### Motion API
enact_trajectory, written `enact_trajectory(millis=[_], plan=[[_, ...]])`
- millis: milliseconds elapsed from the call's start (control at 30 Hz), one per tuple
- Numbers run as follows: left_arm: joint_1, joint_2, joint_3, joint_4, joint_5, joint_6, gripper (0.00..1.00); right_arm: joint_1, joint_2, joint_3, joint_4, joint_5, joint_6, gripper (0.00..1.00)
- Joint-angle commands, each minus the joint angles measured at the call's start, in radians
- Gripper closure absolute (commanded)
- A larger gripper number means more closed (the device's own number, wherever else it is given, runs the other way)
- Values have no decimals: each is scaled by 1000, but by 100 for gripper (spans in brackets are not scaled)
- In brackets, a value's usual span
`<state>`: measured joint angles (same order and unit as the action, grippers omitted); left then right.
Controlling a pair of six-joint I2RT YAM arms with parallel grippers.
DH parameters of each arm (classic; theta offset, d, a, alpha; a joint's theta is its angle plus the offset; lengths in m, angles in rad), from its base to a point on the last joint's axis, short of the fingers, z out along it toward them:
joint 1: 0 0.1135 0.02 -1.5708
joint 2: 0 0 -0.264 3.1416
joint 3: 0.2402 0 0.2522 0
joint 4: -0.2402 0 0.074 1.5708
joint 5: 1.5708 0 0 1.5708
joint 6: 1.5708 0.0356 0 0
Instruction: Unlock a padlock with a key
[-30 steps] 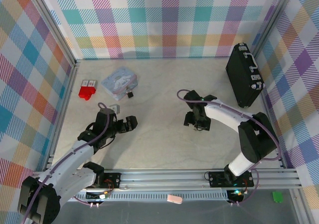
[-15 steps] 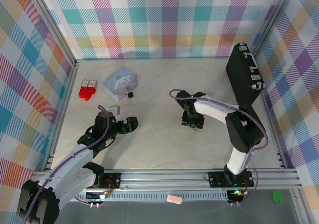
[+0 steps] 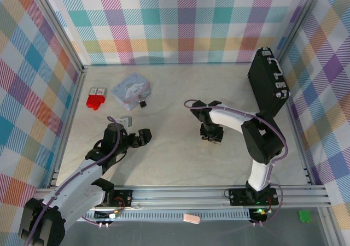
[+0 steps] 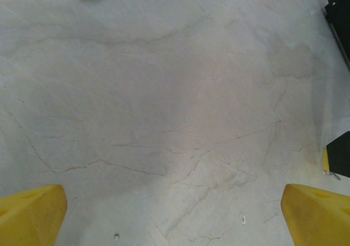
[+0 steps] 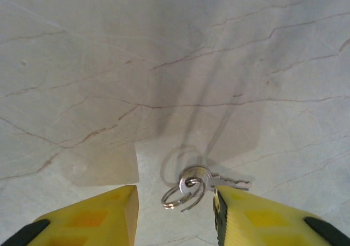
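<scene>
Silver catches my eye first in the right wrist view: the key point(image 5: 227, 181) lies flat on the pale marble-look table point(image 5: 82, 65), low in the frame just right of centre, joined to a small split ring point(image 5: 176, 195). The right gripper point(image 5: 175, 205) is released, its yellow fingers point(image 5: 98, 213) straddling the ring and the key without touching either, as far as I can tell.

I judge this to be the key pick-up, with the grasp not yet made. My next move calls for a short descent and a squeeze on the key itself, not the loose ring. It lies flat on a hard surface, so the fingers could skid it away.

The padlock point(image 3: 143, 102) sits in the upper left part of the overhead view, just beside the pastel tin point(image 3: 131, 88) and well apart from the key. The left gripper point(image 3: 139, 136) hangs below it, also released; its wrist view shows wide-spread yellow tips over bare table.

A red object point(image 3: 95, 99) lies left of the tin. A black case point(image 3: 268, 82) stands at the right wall. Neither blocks the way.
</scene>
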<state>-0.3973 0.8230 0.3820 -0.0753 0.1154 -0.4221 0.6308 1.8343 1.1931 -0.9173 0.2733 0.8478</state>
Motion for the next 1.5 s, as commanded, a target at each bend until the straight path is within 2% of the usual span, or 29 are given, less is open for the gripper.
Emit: enact_trajectory(millis=[0,800,1133,1300,1467], plan=[[-12,-16,-11,20,12,14,0,4,25,22,-32,17,-19,60],[-12,-102,-29,-15,-52,3,0,6,11,-6,-22,20,-44,80],[-12,-96,-26,-16,-54,2,0,3,-14,-12,-33,49,-49,76],[-12,-94,-26,-17,-54,2,0,-24,-18,-9,-16,0,-49,74],[-12,-97,-26,-19,-56,2,0,-39,-9,-10,-15,6,-55,74]])
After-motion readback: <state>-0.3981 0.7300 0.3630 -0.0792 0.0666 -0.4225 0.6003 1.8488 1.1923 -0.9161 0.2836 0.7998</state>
